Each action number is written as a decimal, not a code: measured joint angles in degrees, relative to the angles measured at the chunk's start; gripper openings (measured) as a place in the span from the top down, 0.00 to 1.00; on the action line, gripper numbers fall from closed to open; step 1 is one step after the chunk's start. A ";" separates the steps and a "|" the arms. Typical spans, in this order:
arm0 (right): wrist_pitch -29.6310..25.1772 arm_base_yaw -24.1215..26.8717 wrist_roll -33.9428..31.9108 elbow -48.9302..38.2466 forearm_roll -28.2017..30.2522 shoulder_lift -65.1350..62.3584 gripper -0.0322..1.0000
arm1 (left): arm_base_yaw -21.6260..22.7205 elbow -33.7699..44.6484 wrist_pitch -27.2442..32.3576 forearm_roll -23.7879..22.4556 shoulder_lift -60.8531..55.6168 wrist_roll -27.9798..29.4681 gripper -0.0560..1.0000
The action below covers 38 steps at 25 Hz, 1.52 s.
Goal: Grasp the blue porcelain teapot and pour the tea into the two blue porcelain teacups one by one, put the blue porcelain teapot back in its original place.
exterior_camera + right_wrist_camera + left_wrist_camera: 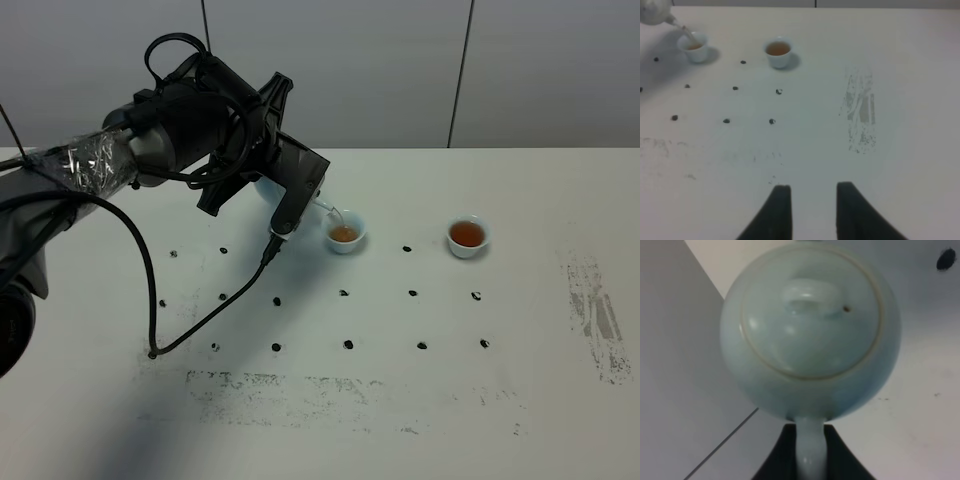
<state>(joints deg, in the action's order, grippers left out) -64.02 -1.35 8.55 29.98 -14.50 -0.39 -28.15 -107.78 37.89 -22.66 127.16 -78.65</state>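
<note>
1. High view: the left pincer [283, 215] carries the blue porcelain teapot [325, 207]. Most of the pot's body is hidden behind the black wrist.
2. The pot is tipped, with its spout just above the left teacup [345, 234], and a thin stream runs into that cup. The cup holds amber tea.
3. The right teacup [467, 236] stands well to the right of the left teacup and apart from it, on the same line across the white desk [520, 400]. It also holds amber tea.
4. The count is one teapot and two teacups. Small black marks [343, 293] dot the desk in rows in front of the left teacup and to both sides of it.
5. The left arm [150, 130] reaches in from the left toward the left teacup, its wrist bent downward. A black cable [150, 300] trails from it onto the desk.
6. Left wrist view: the left pincer [809, 450] is closed on the pot's loop handle, with one dark jaw on each side of it. The lid [810, 335] is seated on the pot, and its knob [807, 297] faces the camera.
7. Right wrist view: the right pincer [810, 200] hangs above the desk, far from the left teacup [694, 47]. Its jaws stand apart, with bare desk between them and nothing in them.
8. In that view the teapot [652, 12] pours into the left teacup. The right teacup [778, 51] stands beside the left one. A grey scuffed patch [860, 115] lies beyond the right teacup, farther again from the left teacup.
</note>
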 joint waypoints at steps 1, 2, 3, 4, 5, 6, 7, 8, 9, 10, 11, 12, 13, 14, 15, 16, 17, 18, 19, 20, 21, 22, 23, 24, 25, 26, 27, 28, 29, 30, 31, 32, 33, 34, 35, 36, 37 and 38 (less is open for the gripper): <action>0.00 0.00 0.00 0.00 0.00 0.00 0.77 | -0.12 0.00 -0.16 -0.06 0.00 0.00 0.88; 0.00 0.00 0.00 0.00 0.00 0.00 0.77 | -0.18 0.00 -0.30 -0.06 0.00 0.00 0.88; 0.00 0.00 0.00 0.00 0.00 0.00 0.77 | -0.18 0.00 -0.49 -0.06 0.00 0.00 0.88; 0.00 0.00 0.00 0.00 0.00 0.00 0.77 | -0.22 0.00 -0.57 -0.06 0.00 0.00 0.88; 0.00 0.00 0.00 0.00 0.00 0.00 0.77 | -0.24 0.00 -0.57 -0.29 0.00 0.00 0.88; 0.00 0.00 0.00 0.00 0.00 0.00 0.77 | -0.30 0.00 -0.57 -0.70 0.00 0.00 0.88; 0.00 0.00 0.00 0.00 0.00 0.00 0.77 | -0.30 0.00 -0.57 -0.95 0.00 0.00 0.88; 0.00 0.00 0.00 0.00 0.00 0.00 0.77 | -0.30 0.00 -0.57 -1.11 0.00 0.00 0.88; 0.00 0.00 0.00 0.00 0.00 0.00 0.77 | -0.30 0.00 -0.57 -1.16 0.00 0.00 0.88; 0.00 0.00 0.00 0.00 0.00 0.00 0.77 | -0.30 0.00 -0.57 -1.16 0.00 0.00 0.88; 0.00 0.00 0.00 0.00 0.00 0.00 0.77 | -0.37 0.00 -0.57 -1.36 0.00 0.00 0.88; 0.00 0.00 0.00 0.00 0.00 0.00 0.77 | -0.50 0.00 -0.57 -1.54 0.00 -0.06 0.88; 0.00 0.00 0.00 0.00 0.00 0.00 0.77 | -0.54 0.00 -0.62 -1.84 0.00 -0.06 0.88; 0.00 0.00 0.00 0.00 0.00 0.00 0.77 | -0.55 0.00 -0.62 -2.08 0.00 -0.11 0.88; 0.00 0.00 0.00 0.00 0.00 0.00 0.77 | -0.60 0.00 -0.73 -2.21 0.00 -0.11 0.88; 0.00 0.00 0.00 0.00 0.00 0.00 0.77 | -0.60 0.00 -0.72 -2.35 0.00 -0.11 0.88; 0.00 0.00 0.00 0.00 0.00 0.00 0.77 | -0.67 0.00 -0.72 -2.42 0.00 -0.11 0.88; 0.00 0.00 0.00 0.00 0.00 0.00 0.77 | -0.67 0.00 -0.74 -2.47 0.00 -0.11 0.88; 0.00 0.00 0.00 0.00 0.00 0.00 0.77 | -0.73 0.00 -0.74 -2.47 0.00 -0.11 0.88; 0.00 0.00 0.00 0.00 0.00 0.00 0.77 | -0.73 0.00 -0.79 -2.59 0.00 -0.19 0.88; 0.00 0.00 0.00 0.00 0.00 0.00 0.77 | -0.77 0.00 -0.79 -2.61 0.00 -0.25 0.88; 0.00 0.00 0.00 0.00 0.00 0.00 0.77 | -0.83 0.00 -0.79 -2.61 0.00 -0.33 0.88; 0.00 0.00 0.00 0.00 0.00 0.00 0.77 | -0.84 0.00 -0.79 -2.61 0.00 -0.38 0.88; 0.00 0.00 0.00 0.00 0.00 0.00 0.77 | -0.84 0.00 -0.79 -2.75 0.00 -0.38 0.88; 0.00 0.00 0.00 0.00 0.00 0.00 0.77 | -0.84 0.00 -0.85 -2.90 0.00 -0.38 0.88; 0.00 0.00 0.00 0.00 0.00 0.00 0.77 | -0.84 0.00 -0.90 -3.41 0.00 -0.38 0.88; 0.00 0.00 0.00 0.00 0.00 0.00 0.77 | -0.84 0.00 -0.96 -3.80 0.00 -0.38 0.88; 0.00 0.00 0.00 0.00 0.00 0.00 0.77 | -0.84 0.00 -0.96 -3.99 0.00 -0.38 0.88; 0.00 0.00 0.00 0.00 0.00 0.00 0.77 | -0.84 0.00 -0.96 -4.06 0.00 -0.38 0.88; 0.00 0.00 0.00 0.00 0.00 0.00 0.77 | -0.84 0.00 -0.96 -4.07 0.00 -0.38 0.88; 0.00 0.00 0.00 0.00 0.00 0.00 0.77 | -0.84 0.00 -0.96 -4.07 0.00 -0.38 0.88; 0.00 0.00 0.00 0.00 0.00 0.00 0.77 | -0.84 0.00 -0.96 -4.07 0.00 -0.38 0.88; 0.00 0.00 0.00 0.00 0.00 0.00 0.77 | -0.84 0.00 -0.96 -4.07 0.00 -0.38 0.88; 0.00 0.00 0.00 0.00 0.00 0.00 0.77 | -0.84 0.00 -0.96 -4.07 0.00 -0.38 0.88; 0.00 0.00 0.00 0.00 0.00 0.00 0.77 | -0.84 0.00 -0.96 -4.07 0.00 -0.38 0.88; 0.00 0.00 0.00 0.00 0.00 0.00 0.77 | -0.84 0.00 -0.96 -4.13 0.00 -0.38 0.88; 0.00 0.00 0.00 0.00 0.00 0.00 0.77 | -0.84 0.00 -0.96 -4.12 0.00 -0.38 0.88; 0.00 0.00 0.00 0.00 0.00 0.00 0.77 | -0.84 0.00 -0.96 -4.12 0.00 -0.38 0.88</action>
<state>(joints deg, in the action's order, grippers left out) -64.02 -1.35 8.55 29.98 -14.50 -0.39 -29.00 -107.78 36.93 -26.78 127.16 -79.03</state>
